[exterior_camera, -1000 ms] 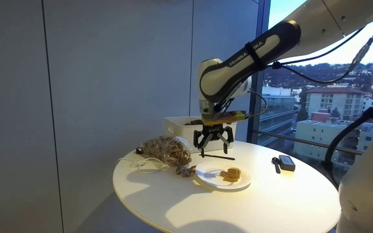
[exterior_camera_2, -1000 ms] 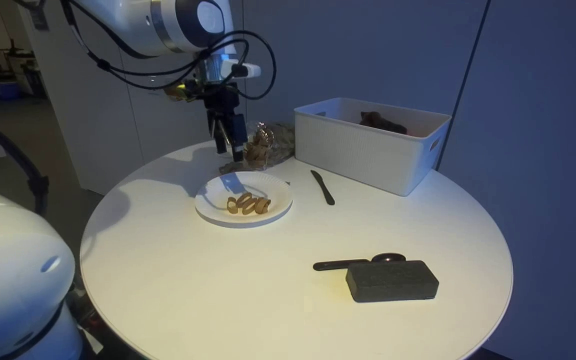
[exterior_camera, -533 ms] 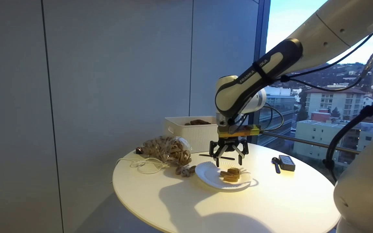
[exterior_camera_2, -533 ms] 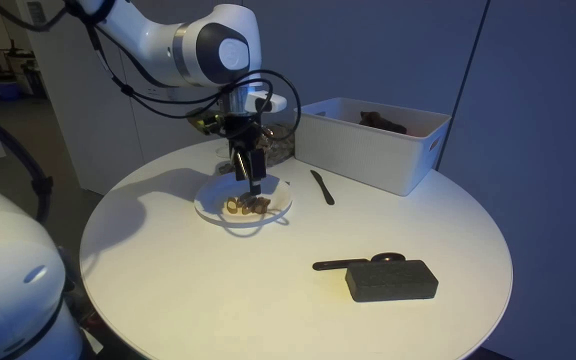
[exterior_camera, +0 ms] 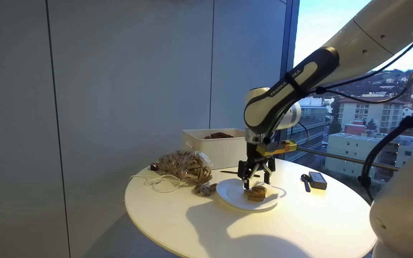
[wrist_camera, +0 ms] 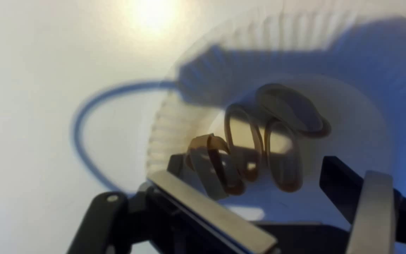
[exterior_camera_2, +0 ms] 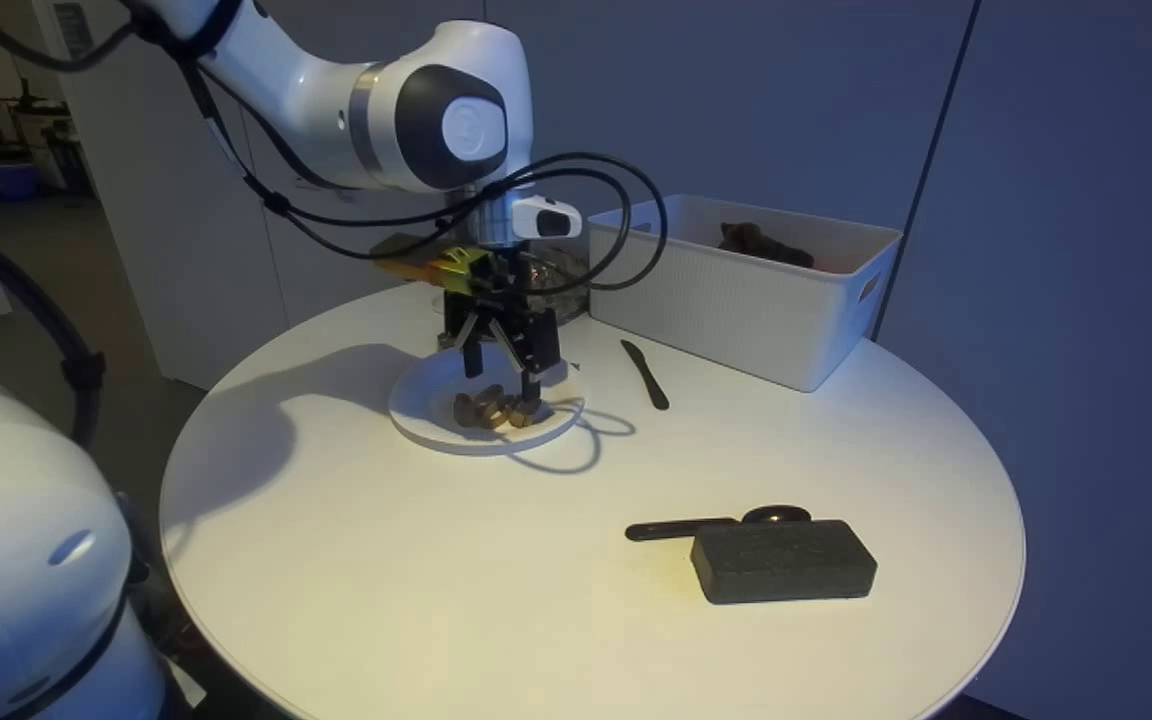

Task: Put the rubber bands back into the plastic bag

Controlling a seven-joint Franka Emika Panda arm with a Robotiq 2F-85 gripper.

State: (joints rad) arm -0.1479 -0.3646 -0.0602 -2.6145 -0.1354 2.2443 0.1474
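Currently, the bands (exterior_camera: 255, 195) lie loose in a cluster on the plate (exterior_camera: 229, 193), towards three o'clock of its middle in an exterior view. The gripper (wrist_camera: 253, 163) is poised over them, its fingers spread wide and holding nothing. In the wrist view one fingertip (wrist_camera: 176, 165) stands at the cluster's eight o'clock, right over or beside the end band, touching or not I cannot tell; its partner sits at four o'clock, apart from any band. That lopsided straddle is the likeliest trouble: going lower could pin the end band, and closing could sweep the lot sideways or catch only some. The plate, probably light paper, may skid or tip if pressed. Farther out in an exterior view, at ten o'clock from the plate, the bag (exterior_camera: 185, 166) slumps with more bands inside; its mouth, hard to make out, could fold and turn a drop away, and the cord (exterior_camera: 160, 177) at nine might snag.
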